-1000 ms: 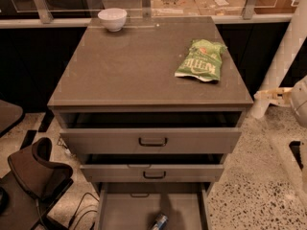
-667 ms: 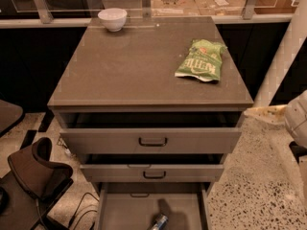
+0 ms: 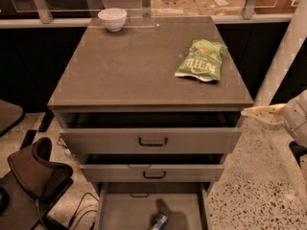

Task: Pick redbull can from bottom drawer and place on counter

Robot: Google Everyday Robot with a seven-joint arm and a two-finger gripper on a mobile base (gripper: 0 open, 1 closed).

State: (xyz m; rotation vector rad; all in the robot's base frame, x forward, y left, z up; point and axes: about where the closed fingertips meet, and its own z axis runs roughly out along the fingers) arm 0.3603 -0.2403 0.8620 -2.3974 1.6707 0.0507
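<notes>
The redbull can (image 3: 159, 221) lies on its side at the front of the open bottom drawer (image 3: 125, 211), partly cut off by the lower edge of the view. The counter (image 3: 129, 68) is the grey-brown top of the three-drawer cabinet. My gripper (image 3: 249, 112) is cream-coloured and reaches in from the right, level with the top drawer, just off the cabinet's right front corner. It is well above the can and to its right, and it holds nothing that I can see.
A green snack bag (image 3: 200, 60) lies on the right of the counter and a white bowl (image 3: 112, 18) stands at its back left. The top drawer (image 3: 151, 139) and middle drawer (image 3: 152, 172) are pulled out a little. A dark chair (image 3: 33, 171) stands at the lower left. The floor is speckled (image 3: 254, 190).
My gripper and arm have come further into view from the right and dropped slightly, closer to the cabinet's right front corner. The can and drawers have not moved.
</notes>
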